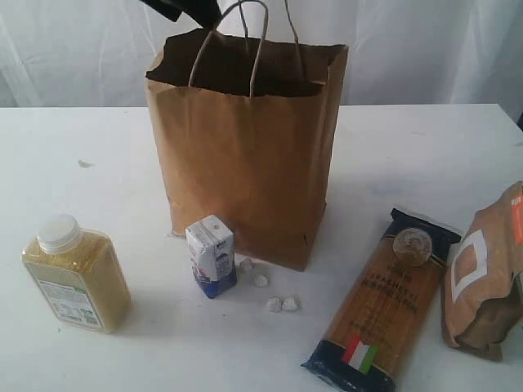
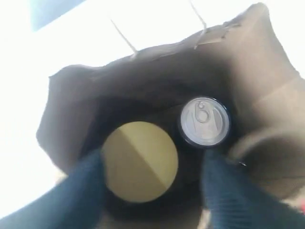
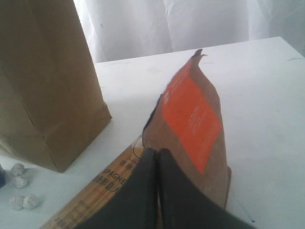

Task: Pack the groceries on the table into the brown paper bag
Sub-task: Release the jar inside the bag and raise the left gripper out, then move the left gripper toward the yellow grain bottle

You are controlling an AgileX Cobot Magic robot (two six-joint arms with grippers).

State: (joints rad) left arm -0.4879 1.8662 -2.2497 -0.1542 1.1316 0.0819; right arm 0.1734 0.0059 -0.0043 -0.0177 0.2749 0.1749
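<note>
The brown paper bag [image 1: 245, 155] stands open on the table [image 1: 425, 155]. My left gripper [image 2: 152, 188] hangs open over its mouth, and only a dark part of that arm shows in the exterior view. Down inside the bag stand the gold-lidded jar [image 2: 139, 161] and the pull-tab can [image 2: 205, 121]. Outside it are the yellow grain bottle [image 1: 75, 273], the white-blue carton [image 1: 212, 256], the spaghetti pack [image 1: 384, 302] and the brown pouch [image 1: 486, 269]. My right gripper [image 3: 157, 151] is shut on nothing, held above table height, back from the pouch [image 3: 190, 119] and the spaghetti [image 3: 105, 186] and pointing toward them.
Small white pebble-like bits [image 1: 274, 294] lie in front of the bag, near the carton. The bag's twisted handles [image 1: 245, 41] stick up above its rim. A white curtain closes off the back.
</note>
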